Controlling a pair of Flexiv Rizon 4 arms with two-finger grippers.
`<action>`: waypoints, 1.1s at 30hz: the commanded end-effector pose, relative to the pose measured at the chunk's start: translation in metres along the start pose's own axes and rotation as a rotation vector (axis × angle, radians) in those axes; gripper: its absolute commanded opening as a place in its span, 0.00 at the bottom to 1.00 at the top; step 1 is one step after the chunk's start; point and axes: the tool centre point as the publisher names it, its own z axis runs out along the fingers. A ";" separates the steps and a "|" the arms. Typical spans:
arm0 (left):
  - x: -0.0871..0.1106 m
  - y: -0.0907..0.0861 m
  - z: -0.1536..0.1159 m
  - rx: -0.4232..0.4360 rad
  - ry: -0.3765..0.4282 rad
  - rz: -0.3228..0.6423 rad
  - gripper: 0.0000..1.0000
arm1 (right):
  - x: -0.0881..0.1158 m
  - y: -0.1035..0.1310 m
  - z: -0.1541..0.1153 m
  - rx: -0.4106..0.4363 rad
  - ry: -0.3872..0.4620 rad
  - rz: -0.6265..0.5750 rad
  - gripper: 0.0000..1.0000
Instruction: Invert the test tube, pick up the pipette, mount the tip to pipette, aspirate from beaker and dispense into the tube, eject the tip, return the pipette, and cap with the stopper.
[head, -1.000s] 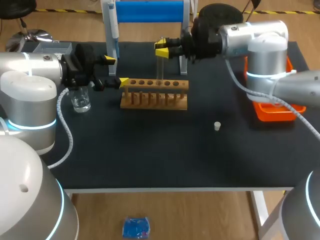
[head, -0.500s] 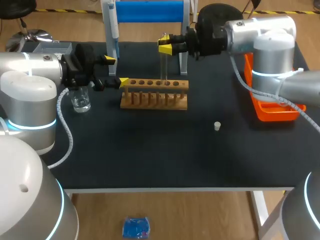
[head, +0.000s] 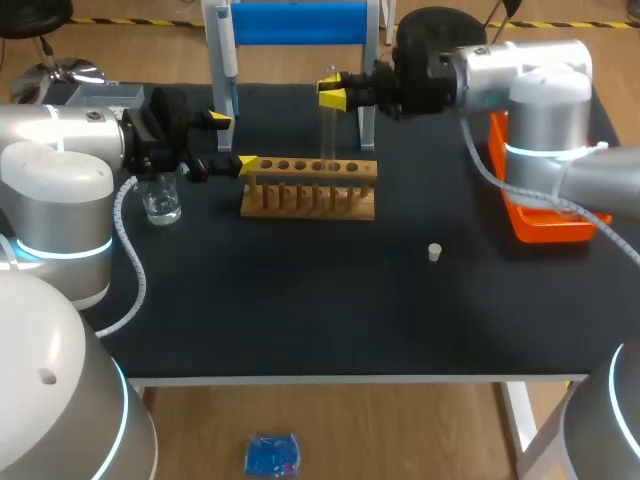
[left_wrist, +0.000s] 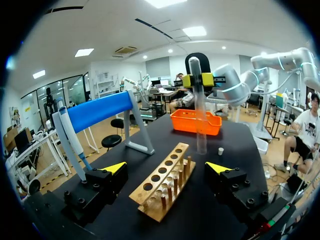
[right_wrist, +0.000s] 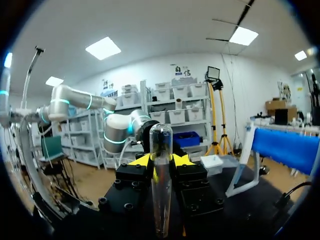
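Sitting on black table: white stopper

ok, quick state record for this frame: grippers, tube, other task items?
right gripper: shut on clear glass test tube, above the wooden tube rack
tube pose: upright, rounded end up
left gripper: open, at the rack's left end, by the glass beaker
white pipette: hanging on the blue-barred stand
small white stopper: loose on the black table, right of the rack
orange tray: table's right edge
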 end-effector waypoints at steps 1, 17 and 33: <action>-0.001 0.001 0.000 0.001 0.003 0.001 1.00 | 0.008 -0.018 -0.002 -0.257 -0.131 0.814 0.00; -0.001 0.001 0.000 0.001 0.003 0.001 1.00 | 0.016 -0.032 0.000 -0.324 -0.136 1.098 0.00; -0.001 0.001 0.000 0.001 0.003 0.001 1.00 | -0.003 -0.023 -0.010 -0.097 -0.046 1.399 0.00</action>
